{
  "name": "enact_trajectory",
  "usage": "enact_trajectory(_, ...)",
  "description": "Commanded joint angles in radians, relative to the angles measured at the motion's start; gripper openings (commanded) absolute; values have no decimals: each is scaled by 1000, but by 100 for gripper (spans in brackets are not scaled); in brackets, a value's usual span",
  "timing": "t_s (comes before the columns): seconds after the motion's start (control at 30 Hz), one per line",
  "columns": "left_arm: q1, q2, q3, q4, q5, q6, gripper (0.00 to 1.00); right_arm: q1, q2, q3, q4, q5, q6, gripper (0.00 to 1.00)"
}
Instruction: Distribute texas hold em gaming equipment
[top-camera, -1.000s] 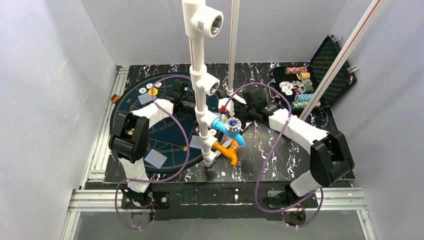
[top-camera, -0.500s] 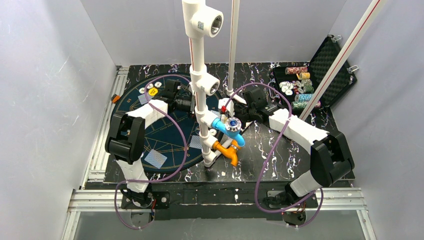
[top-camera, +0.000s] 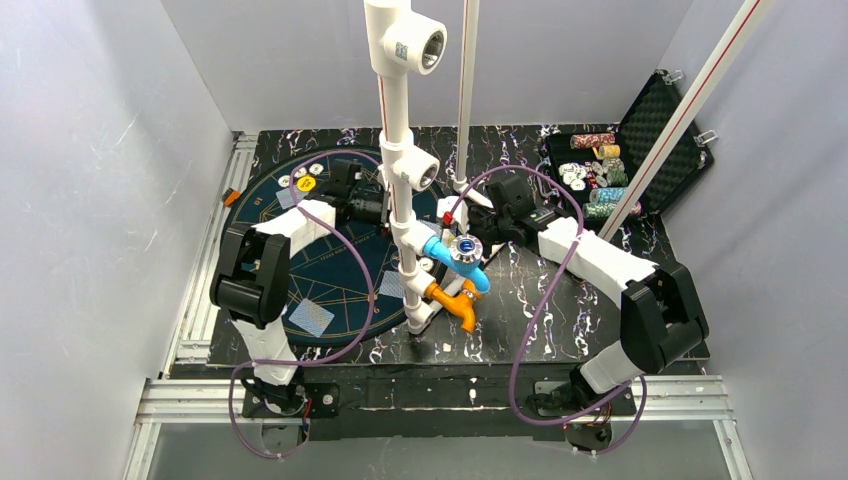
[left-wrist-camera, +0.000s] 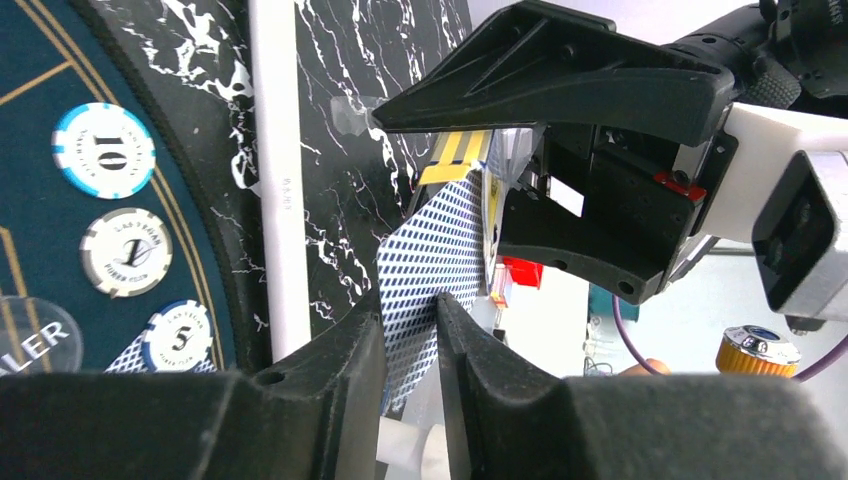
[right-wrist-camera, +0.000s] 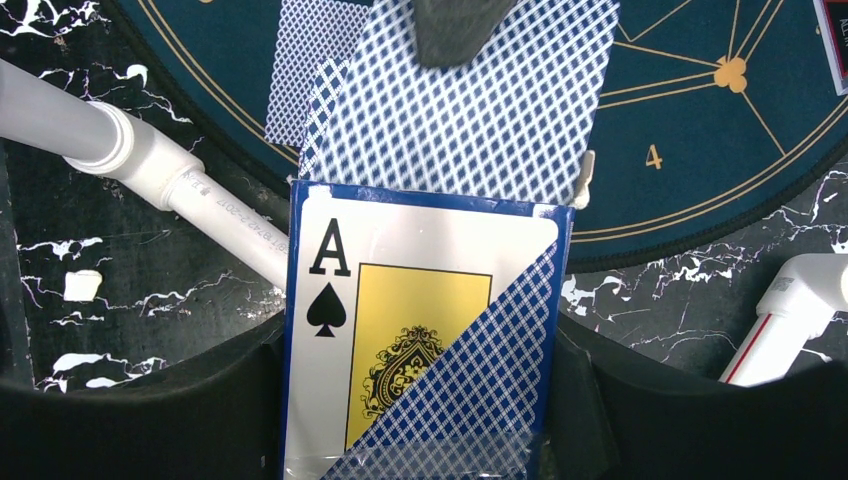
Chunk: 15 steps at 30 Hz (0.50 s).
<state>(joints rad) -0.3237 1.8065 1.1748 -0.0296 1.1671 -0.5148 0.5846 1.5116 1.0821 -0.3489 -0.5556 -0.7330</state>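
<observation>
My right gripper (right-wrist-camera: 425, 400) is shut on a playing-card box (right-wrist-camera: 400, 330) with an ace of spades printed on it, gripping its two long sides. One blue-backed card (right-wrist-camera: 470, 110) sticks out of the box's top. My left gripper (left-wrist-camera: 410, 305) faces the box, and that card (left-wrist-camera: 435, 250) stands in the narrow gap between its fingers (left-wrist-camera: 345, 350). One left fingertip (right-wrist-camera: 455, 30) overlaps the card's far end. Poker chips (left-wrist-camera: 103, 150) lie in a row on the dark blue round mat (top-camera: 300, 260). Both grippers meet behind the white pipe frame (top-camera: 405, 200).
Face-down cards lie on the mat at the near left (top-camera: 310, 317), the near right (top-camera: 392, 285) and by the chips (top-camera: 290, 197). An open black case (top-camera: 655, 130) with stacked chips (top-camera: 600, 180) sits at the far right. Blue and orange pipe fittings (top-camera: 455, 275) jut from the frame.
My left arm has shifted a little to the left, back from the card box. Its fingers have narrowed around the protruding card. The right arm and box have stayed still.
</observation>
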Motion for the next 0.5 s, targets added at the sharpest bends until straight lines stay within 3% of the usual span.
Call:
enact_trajectory(0.0, 46, -53, -20, -3, 10, 0, 21, 3, -34, 29, 33, -45, -6, 1)
enact_trajectory(0.2, 73, -73, -37, 23, 32, -21, 15, 3, -34, 30, 30, -41, -4, 1)
enact_trajectory(0.37, 114, -101, -54, 64, 54, -46, 1, 3, -36, 24, 26, -28, -8, 1)
enact_trajectory(0.47, 159, -132, -56, 43, 68, -36, 0, 3, -37, 17, 29, -13, -9, 1)
